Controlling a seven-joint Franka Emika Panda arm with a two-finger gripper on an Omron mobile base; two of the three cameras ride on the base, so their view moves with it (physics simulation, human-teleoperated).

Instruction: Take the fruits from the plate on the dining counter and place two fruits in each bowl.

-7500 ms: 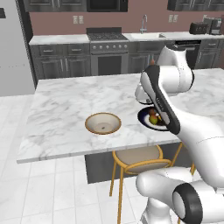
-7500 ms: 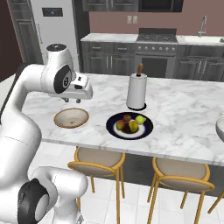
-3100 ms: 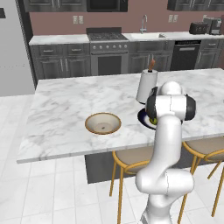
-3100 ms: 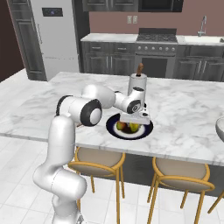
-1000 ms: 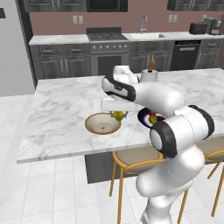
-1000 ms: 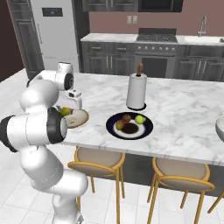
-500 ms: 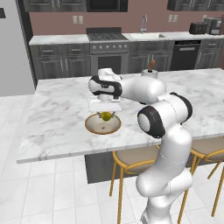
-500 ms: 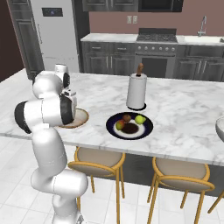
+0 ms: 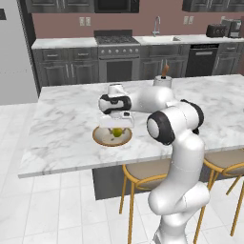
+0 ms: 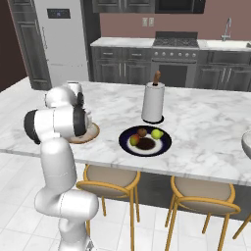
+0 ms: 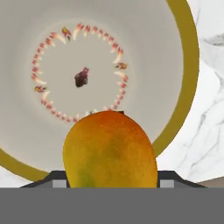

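Left base view: gripper [image 9: 116, 128] clamps a yellow-green fruit [image 9: 116, 132] over the tan bowl [image 9: 102, 138] on the marble dining counter [image 9: 62, 124].

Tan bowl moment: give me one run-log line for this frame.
tool: shut on fruit | position: above tan bowl | plate: three fruits left | step: release pending

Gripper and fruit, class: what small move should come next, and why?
Probably open the gripper. It holds a yellow-orange fruit right above the tan-rimmed bowl, whose inside looks empty, so letting go should drop the fruit in.
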